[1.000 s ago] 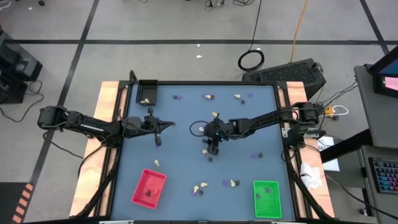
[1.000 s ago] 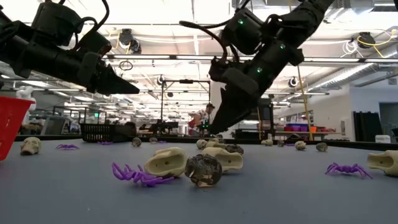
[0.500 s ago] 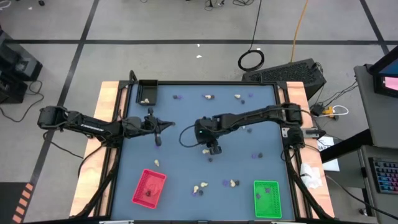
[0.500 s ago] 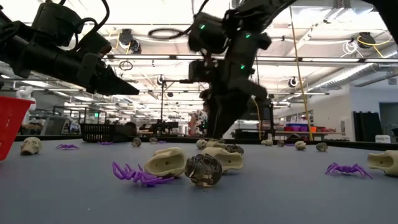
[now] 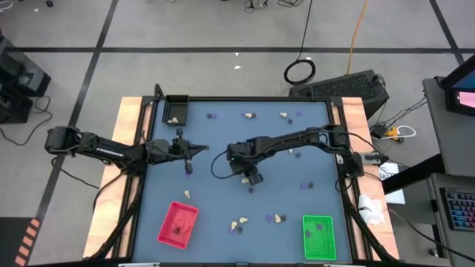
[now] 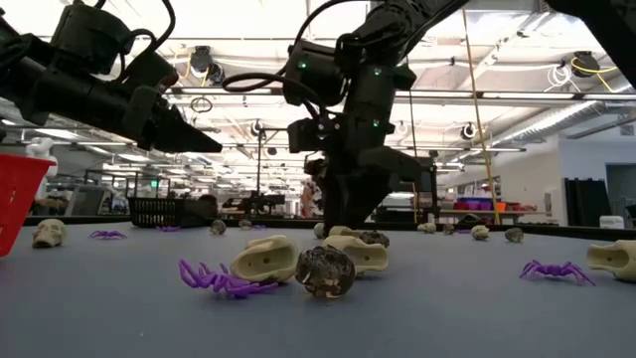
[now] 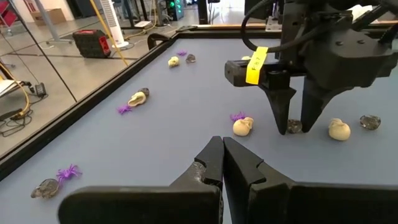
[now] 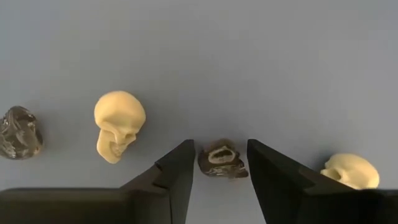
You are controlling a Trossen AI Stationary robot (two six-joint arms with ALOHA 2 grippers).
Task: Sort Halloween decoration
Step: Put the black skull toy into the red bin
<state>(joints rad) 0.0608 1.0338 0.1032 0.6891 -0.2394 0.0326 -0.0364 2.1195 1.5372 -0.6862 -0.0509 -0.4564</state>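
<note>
Since the earlier frames the right gripper (image 5: 253, 178) had turned above the worktop's (image 5: 215, 215) middle and dropped over a dark skull (image 8: 222, 160), fingers (image 8: 177, 171) spread either side of it, not yet clamped, apparently lined up for a pick. Cream skulls (image 8: 118, 124) lay just beside on both flanks, close enough to get nudged. Farther off, the left gripper (image 5: 188, 157) hung clenched on nothing. Beyond, the red tray (image 5: 178, 224), green tray (image 5: 318, 236) and black tray (image 5: 176, 110) waited at the edges

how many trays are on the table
3, seen from above: a black tray in the table's upper-left corner, a red tray at lower left, a green tray at lower right.
</note>
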